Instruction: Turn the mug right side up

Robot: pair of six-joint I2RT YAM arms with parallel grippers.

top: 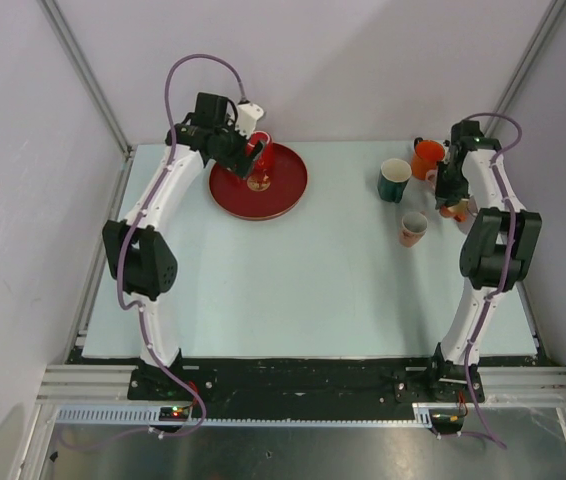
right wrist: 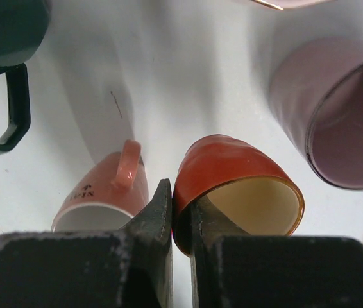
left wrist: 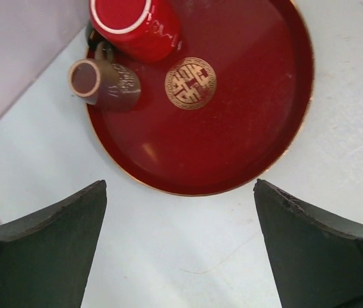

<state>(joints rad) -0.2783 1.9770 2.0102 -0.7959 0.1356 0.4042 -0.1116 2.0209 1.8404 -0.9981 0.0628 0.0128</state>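
Observation:
An orange-red mug (right wrist: 233,170) with a cream inside is tipped with its mouth towards the right wrist camera. My right gripper (right wrist: 180,199) is shut on its wall, one finger inside the rim and one outside. In the top view that gripper (top: 450,200) hangs at the table's right side and covers the mug. A red mug (left wrist: 136,22) stands on the red tray (left wrist: 233,147); its upward end is red with a white ring. My left gripper (left wrist: 180,184) is open and holds nothing, high above the tray.
A small brown cup (left wrist: 101,80) lies beside the red mug on the tray. Crowded round the right gripper are a dark green mug (right wrist: 2,38), a salmon mug (right wrist: 104,189) with lettering and a mauve mug (right wrist: 335,109). The enclosure's walls stand close at back and right.

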